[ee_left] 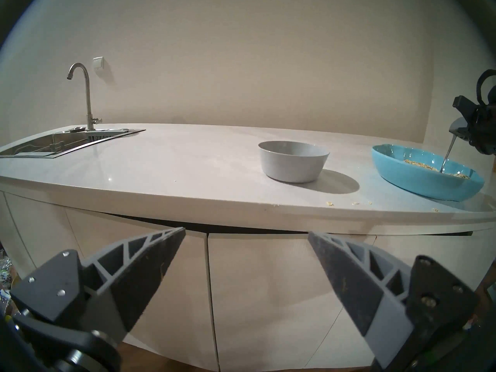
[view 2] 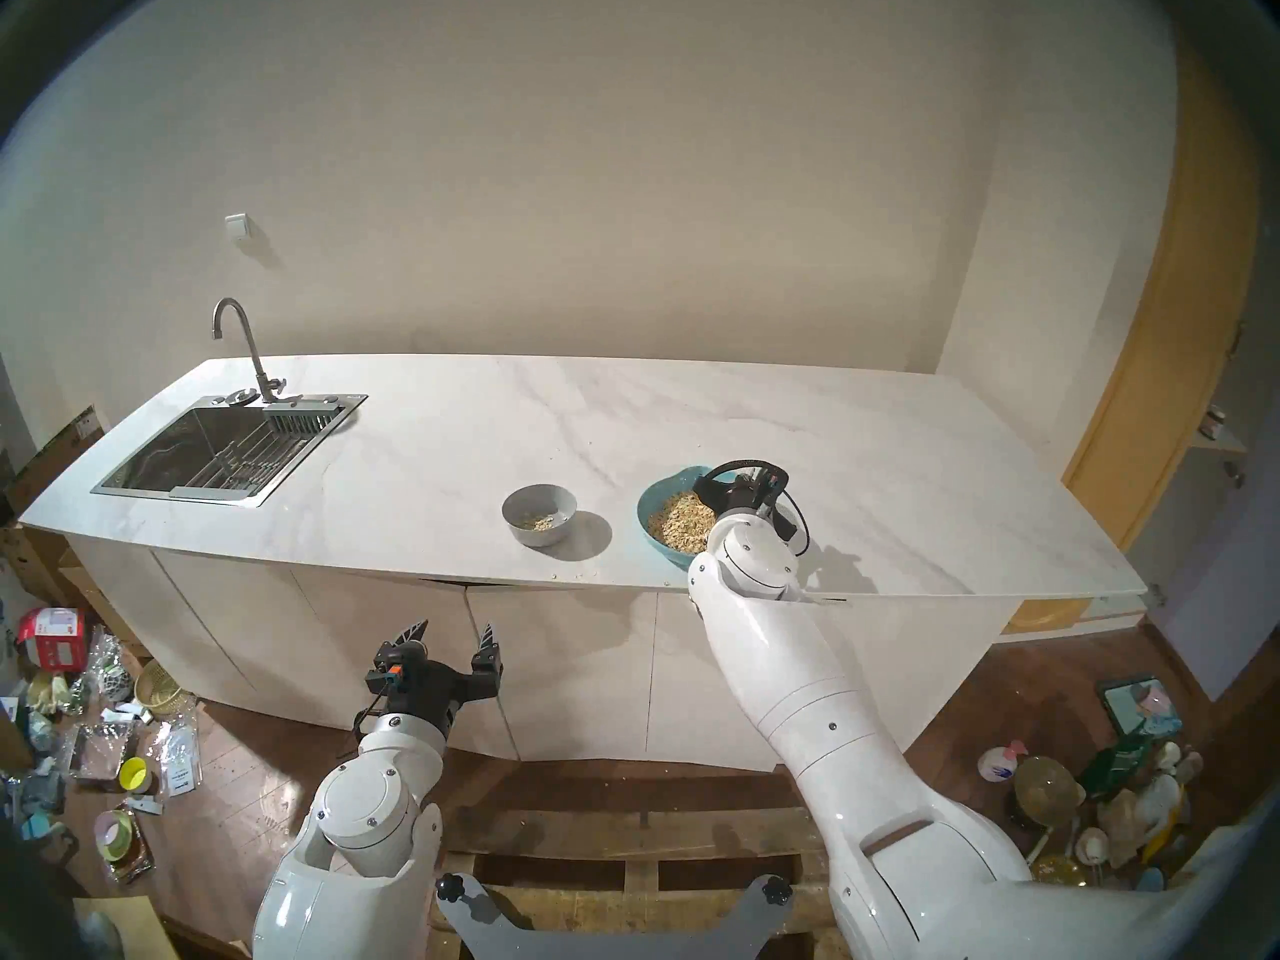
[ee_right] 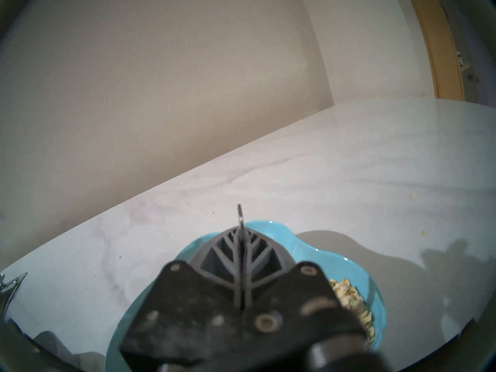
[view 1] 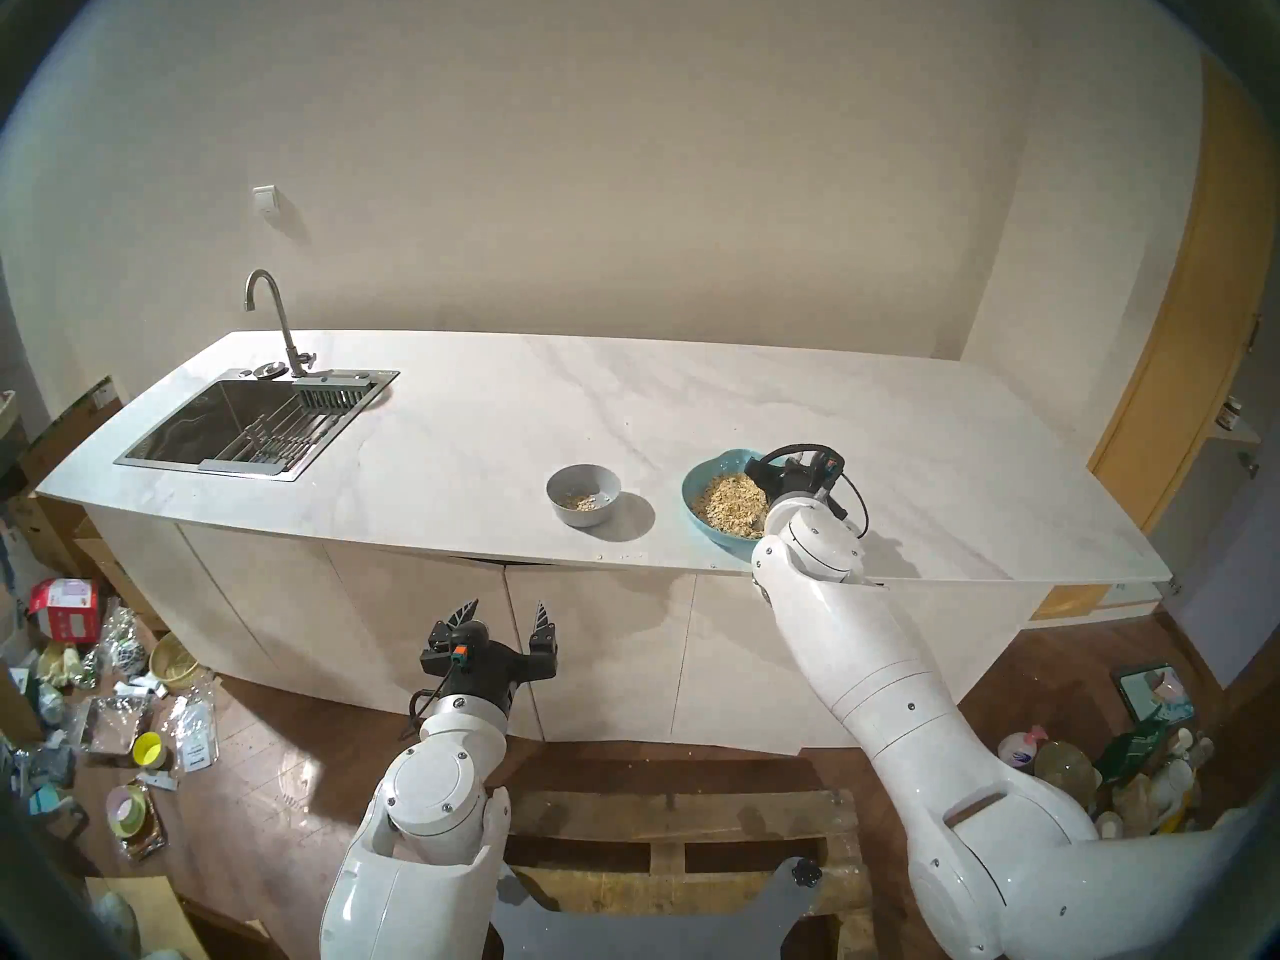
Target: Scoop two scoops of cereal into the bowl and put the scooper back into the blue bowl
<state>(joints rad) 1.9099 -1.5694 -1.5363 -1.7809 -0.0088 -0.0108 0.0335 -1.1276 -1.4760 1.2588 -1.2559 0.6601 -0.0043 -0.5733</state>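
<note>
The wide turquoise blue bowl (view 1: 692, 496) stands near the counter's front edge and holds a heap of tan cereal (view 1: 733, 501). My right gripper (view 1: 762, 477) hovers over the bowl, shut on the silver scooper (ee_left: 447, 154). The scooper slants down, with its lower end in the cereal. In the right wrist view its handle tip (ee_right: 239, 217) sticks out past the closed fingers (ee_right: 228, 253). The small grey bowl (view 1: 583, 496) stands to the left of the blue bowl with a few flakes in its bottom. My left gripper (view 1: 505, 616) is open and empty, low in front of the cabinet doors.
A steel sink (view 1: 228, 425) with a faucet (view 1: 273, 314) is at the counter's far left. Loose flakes (ee_left: 329, 203) lie near the counter's front edge. Clutter covers the floor at left (view 1: 104, 695) and right (view 1: 1122, 751). A wooden pallet (view 1: 679, 834) lies below.
</note>
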